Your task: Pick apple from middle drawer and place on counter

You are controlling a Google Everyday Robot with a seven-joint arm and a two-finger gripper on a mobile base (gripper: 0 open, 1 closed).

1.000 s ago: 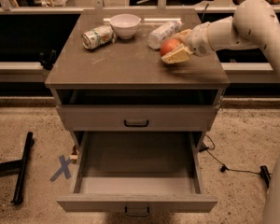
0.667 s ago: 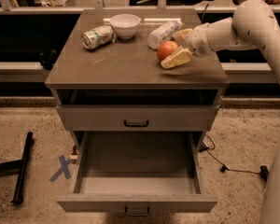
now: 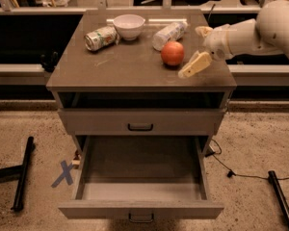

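Gripping tool: claw (image 3: 198, 47) spread wide, pinching nothing, held low over the counter (image 3: 120, 69) near its edge, mouth facing the apple.
Task item: apple (image 3: 172, 53) sits on the counter just off the claw's fingertips, apparently untouched and bearing its own weight.
Source: middle drawer (image 3: 140, 174) stands pulled out well below the claw, with nothing visible inside.
Clutter: bottle (image 3: 168, 34) lies just beyond the apple; bowl (image 3: 129, 26) and can (image 3: 100, 37) lie farther from the claw, leaving the apple a bare patch.
Stage: placing looks complete; only backing the claw clear remains.
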